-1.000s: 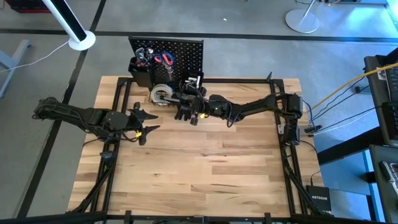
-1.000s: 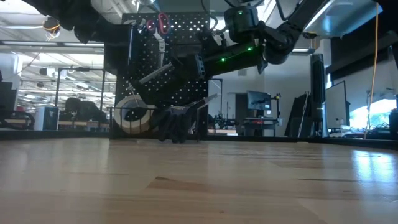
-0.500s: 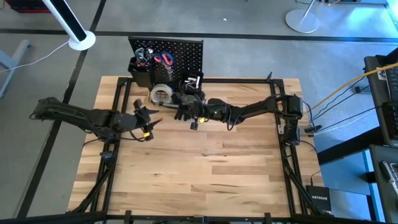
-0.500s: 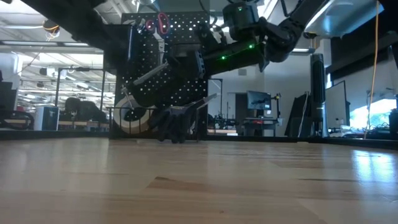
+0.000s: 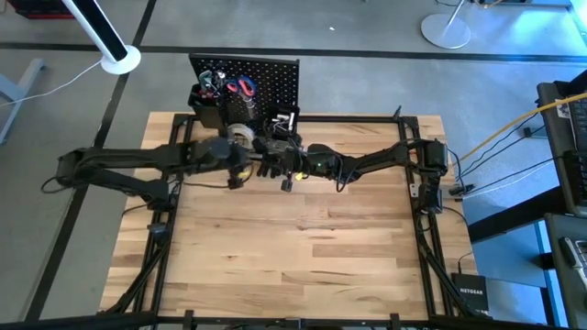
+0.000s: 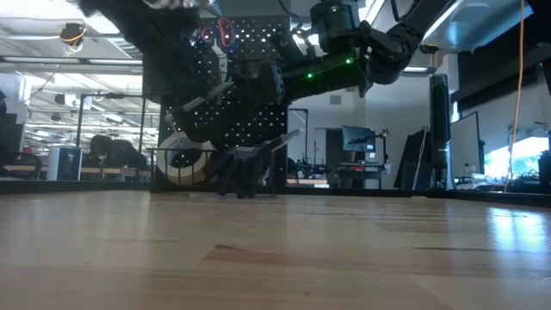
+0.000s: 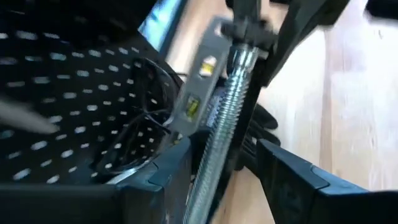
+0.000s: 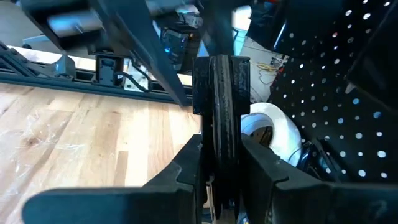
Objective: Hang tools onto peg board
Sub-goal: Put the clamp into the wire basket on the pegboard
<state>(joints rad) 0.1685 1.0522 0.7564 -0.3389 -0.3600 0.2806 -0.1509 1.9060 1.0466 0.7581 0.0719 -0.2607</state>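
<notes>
While the right gripper (image 8: 217, 168) clamps the black C-clamp (image 8: 221, 93) before the peg board (image 5: 266, 78), the left gripper (image 7: 214, 165) straddles its screw, jaws part-open. Next: close, steady, hang it.

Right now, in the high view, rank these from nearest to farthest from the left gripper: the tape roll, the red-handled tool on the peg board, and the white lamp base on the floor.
From the left gripper:
1. Tape roll, just beyond it at the peg board's foot.
2. Red-handled tool, higher up on the peg board.
3. White lamp base, off the table on the floor, far to the left.
</notes>
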